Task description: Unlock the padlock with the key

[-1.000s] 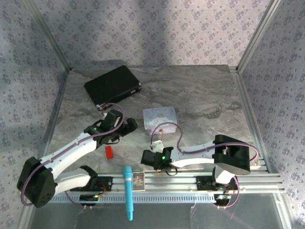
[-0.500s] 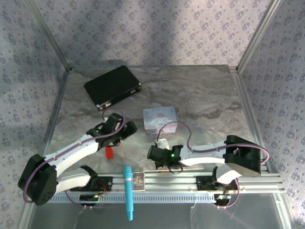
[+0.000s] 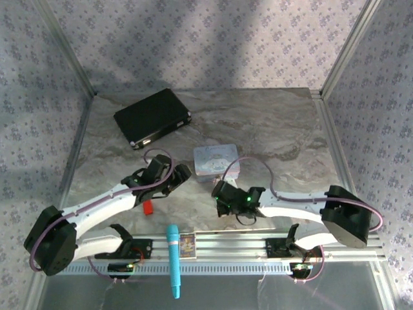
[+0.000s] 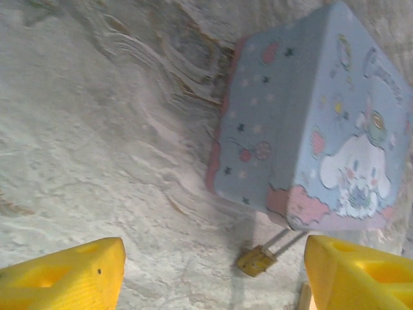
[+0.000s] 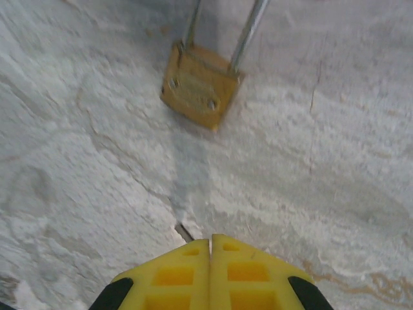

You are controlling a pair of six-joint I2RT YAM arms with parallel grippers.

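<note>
Lying flat on the gray counter, the little gold padlock has its thin metal loop pointing away from the right hand. That hand is low over the counter, just short of the lock's bottom end. Its two yellow fingers are pressed tight together. A thin bit of metal, the key, pokes out from between their tips toward the lock. The key's tip is near the lock but not touching it. The left hand is wide open and holds nothing. In the left wrist view the lock sits between its two yellow fingers, nearer the right one and a bit ahead of them. The lock's loop reaches toward the bottom corner of a pale blue tin box with a cartoon dog on the lid. I cannot tell if the loop touches the box. From above, both hands are close together in the middle of the counter, just in front of the box. A black case lies well apart at the back left. A small red block sits beside the left arm. A blue pen lies across the metal rail at the near edge.
</note>
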